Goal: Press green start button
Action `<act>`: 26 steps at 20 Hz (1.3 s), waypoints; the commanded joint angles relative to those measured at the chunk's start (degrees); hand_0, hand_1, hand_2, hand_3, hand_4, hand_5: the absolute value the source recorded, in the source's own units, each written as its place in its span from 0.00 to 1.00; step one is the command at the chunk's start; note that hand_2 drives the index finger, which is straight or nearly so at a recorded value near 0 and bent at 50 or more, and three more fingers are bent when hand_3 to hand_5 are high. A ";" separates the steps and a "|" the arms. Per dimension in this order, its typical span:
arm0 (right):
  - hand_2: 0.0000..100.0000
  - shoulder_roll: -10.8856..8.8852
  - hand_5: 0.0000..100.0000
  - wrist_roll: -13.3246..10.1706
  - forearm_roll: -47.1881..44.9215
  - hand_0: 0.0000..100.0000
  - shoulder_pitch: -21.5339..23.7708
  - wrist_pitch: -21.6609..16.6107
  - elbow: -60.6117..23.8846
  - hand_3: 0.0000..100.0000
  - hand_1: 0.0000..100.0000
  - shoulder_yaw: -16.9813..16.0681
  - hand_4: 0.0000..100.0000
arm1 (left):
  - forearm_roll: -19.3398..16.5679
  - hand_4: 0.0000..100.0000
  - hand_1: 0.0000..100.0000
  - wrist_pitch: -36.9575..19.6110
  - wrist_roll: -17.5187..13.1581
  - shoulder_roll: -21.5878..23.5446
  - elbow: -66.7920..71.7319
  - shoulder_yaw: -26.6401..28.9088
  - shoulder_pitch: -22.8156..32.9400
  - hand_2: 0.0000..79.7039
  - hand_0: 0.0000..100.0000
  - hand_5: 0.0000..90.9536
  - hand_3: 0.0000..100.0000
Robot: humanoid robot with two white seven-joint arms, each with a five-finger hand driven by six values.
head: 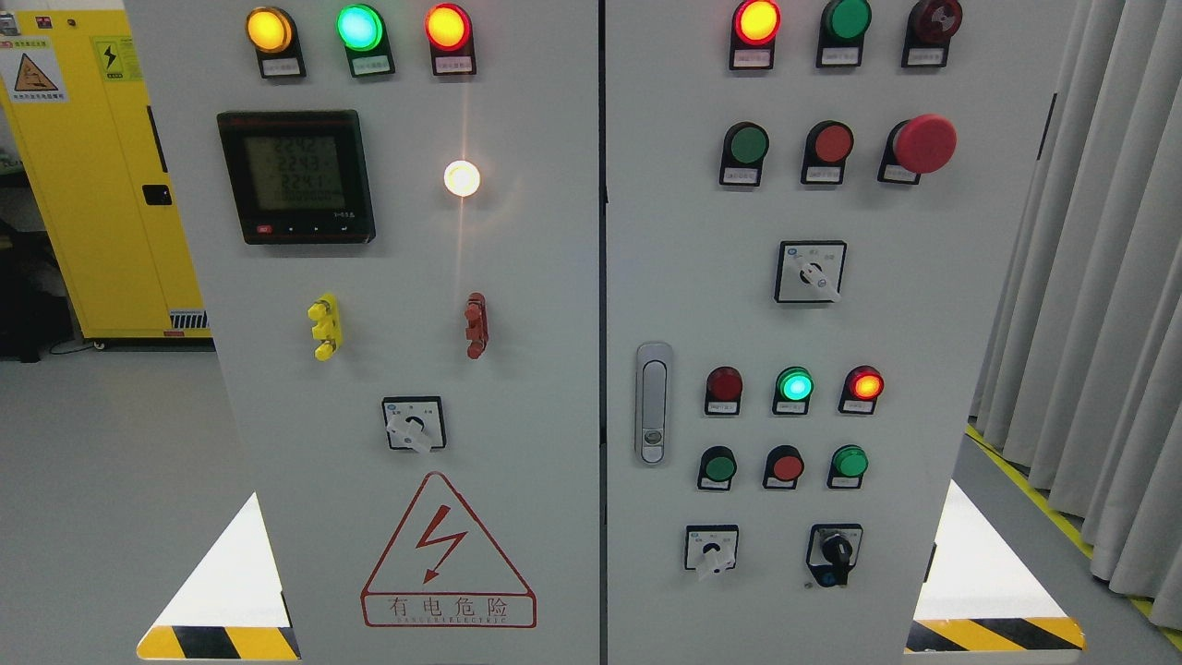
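A grey electrical cabinet (554, 277) with two doors fills the head view, and no robot hand appears anywhere in the frame, so whether either is apart or together cannot be told.

On the right door, several green buttons could be the green start button; the labels under them are too small to read. One green button (748, 144) sits at about 1 o'clock from the picture's centre, with a red button (833, 143) just beside it at its 3 o'clock and a large red mushroom button (924, 143) further along the same row. Lower, at about 4 o'clock from the centre, a second green button (718, 467) stands in a row with a red one (787, 466) and another green one (849, 461). Directly above that row, at its 12 o'clock, three lamps show: dark red, lit green (794, 384) and lit red.

A rotary selector (811, 272) sits between the two button groups. A door handle (653, 403) lies at 9 o'clock from the lamps.

The left door carries a digital meter (295, 175), a glowing white lamp (462, 178) and a red danger triangle (448, 551) at 6 o'clock.
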 commanded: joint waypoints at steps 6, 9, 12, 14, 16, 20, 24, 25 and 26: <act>0.00 0.41 0.00 -0.31 0.06 0.18 0.00 -0.03 -0.66 0.00 0.34 0.08 0.00 | 0.02 0.00 0.56 0.00 0.02 0.10 -1.49 0.00 -1.67 0.00 0.12 0.00 0.00; 0.00 0.41 0.00 -0.31 0.24 0.18 0.00 -2.31 -2.93 0.00 0.34 0.43 0.00 | 0.02 0.00 0.56 0.00 0.02 0.10 -1.49 0.00 -1.67 0.00 0.12 0.00 0.00; 0.00 1.63 0.00 -0.31 0.77 0.18 2.10 -3.02 -11.96 0.00 0.35 0.43 0.00 | -0.07 0.00 0.56 0.00 -0.06 0.18 -1.49 0.00 -1.67 0.00 0.12 0.00 0.00; 0.00 2.25 0.00 -0.23 1.03 0.18 4.82 -3.11 -19.95 0.00 0.35 0.87 0.00 | -0.07 0.00 0.56 0.00 0.02 0.18 -1.49 0.00 -1.67 0.00 0.12 0.00 0.00; 0.00 2.35 0.00 -0.23 1.03 0.18 8.42 -3.20 -29.00 0.00 0.36 4.28 0.00 | 0.02 0.00 0.56 0.00 0.02 0.10 -1.49 0.00 -1.67 0.00 0.12 0.00 0.00; 0.00 0.95 0.00 -0.14 1.12 0.17 14.76 -3.46 -46.68 0.00 0.37 9.39 0.00 | 0.02 0.00 0.56 0.00 0.02 0.01 -1.49 0.00 -1.67 0.00 0.12 0.00 0.00; 0.00 -0.73 0.00 -0.14 3.39 0.17 16.26 -7.23 -55.84 0.02 0.39 9.48 0.00 | 0.02 0.00 0.56 0.00 0.02 -0.52 -1.49 0.00 -1.67 0.00 0.12 0.00 0.00; 0.00 -0.73 0.00 -0.23 5.23 0.17 16.26 -8.89 -56.90 0.03 0.40 9.40 0.00 | 0.02 0.00 0.56 0.00 0.02 -0.52 -1.49 0.08 -1.67 0.00 0.12 0.00 0.00; 0.00 -0.73 0.00 -0.23 7.08 0.17 16.00 -10.91 -57.78 0.06 0.40 9.39 0.00 | 0.02 0.00 0.56 0.00 0.02 -0.52 -1.49 0.00 -1.67 0.00 0.12 0.00 0.00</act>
